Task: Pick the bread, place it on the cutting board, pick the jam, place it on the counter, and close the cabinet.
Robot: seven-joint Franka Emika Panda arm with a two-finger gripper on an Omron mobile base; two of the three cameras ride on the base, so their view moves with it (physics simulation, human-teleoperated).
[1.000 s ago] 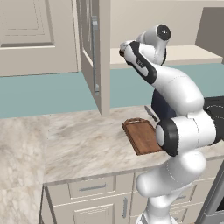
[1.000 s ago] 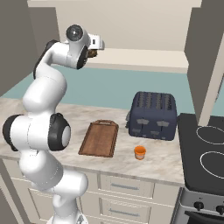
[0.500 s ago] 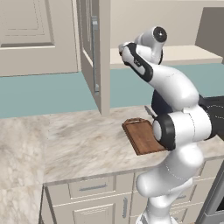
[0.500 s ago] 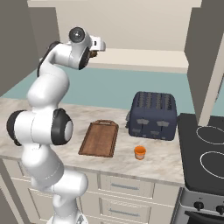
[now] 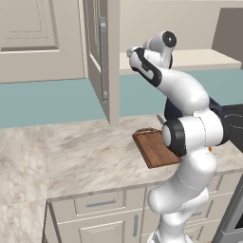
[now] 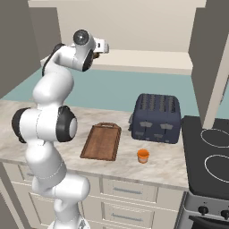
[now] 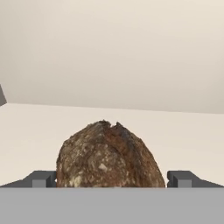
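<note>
My claw (image 7: 112, 178): reached up into the open cabinet (image 5: 102, 61); the two dark fingertips (image 7: 43, 178) stand wide apart on either side of the bread, and I cannot tell whether they touch it
Bread (image 7: 109, 155): a dark brown, rough-crusted lump sitting on the cream shelf (image 7: 183, 140) inside the cabinet, between my fingertips and close to the hand camera
Cabinet door (image 5: 97, 52): swung open, its edge facing the left base camera, with a long grey bar handle (image 5: 103, 59) running down it
Cutting board (image 6: 102, 141): flat on the counter (image 6: 120, 163), near its front edge, its small handle at the far short end; the top is bare
Jam (image 6: 143, 156): small orange jar standing upright on the counter near the front edge, just to the right of the cutting board and in front of the toaster, apart from both
Toaster (image 6: 156, 118): dark blue, toward the back of the counter, right of the board
Stove (image 6: 210, 156): black cooktop at the counter's right end
</note>
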